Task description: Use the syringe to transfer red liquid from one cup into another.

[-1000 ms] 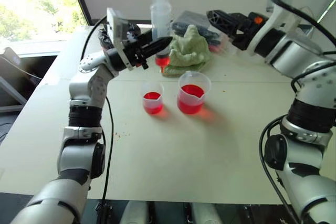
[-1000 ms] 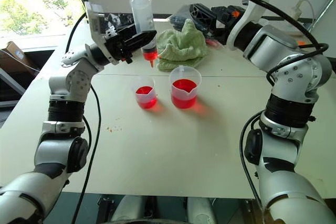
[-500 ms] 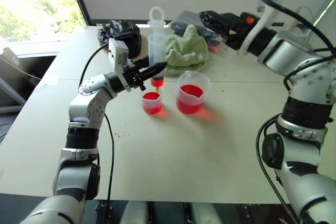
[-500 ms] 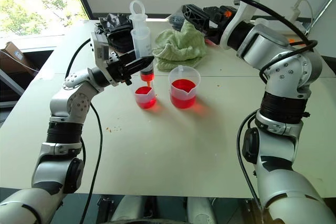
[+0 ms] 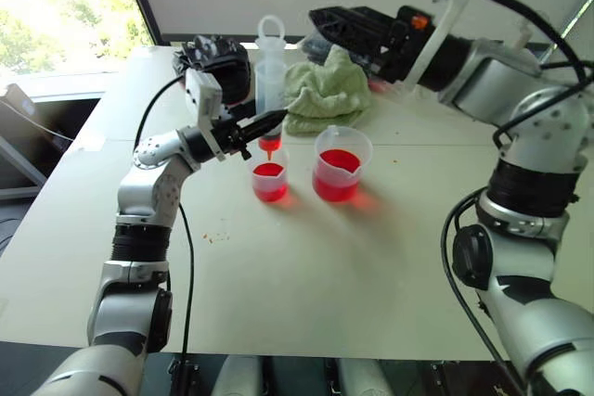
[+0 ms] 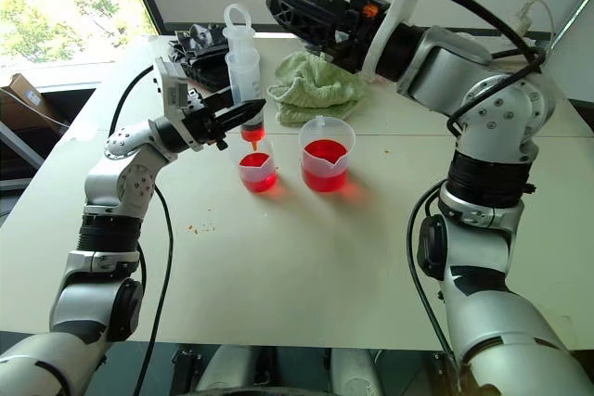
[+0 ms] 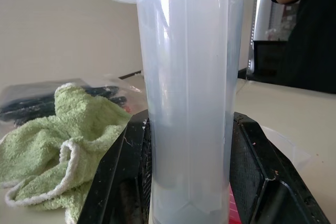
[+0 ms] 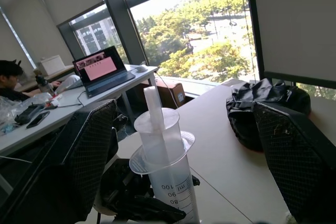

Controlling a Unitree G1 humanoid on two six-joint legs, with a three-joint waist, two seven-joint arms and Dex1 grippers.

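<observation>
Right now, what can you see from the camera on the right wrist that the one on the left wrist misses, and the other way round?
Right wrist view alone: the syringe's plunger sticking up, a black bag on the table, big windows with trees outside, and a laptop on a desk where a person sits.

Left wrist view alone: the green towel lying behind the syringe, seen close up.

Both: the clear syringe, held upright by the shut left gripper. The right gripper is open on either side of the plunger, not touching it.
</observation>
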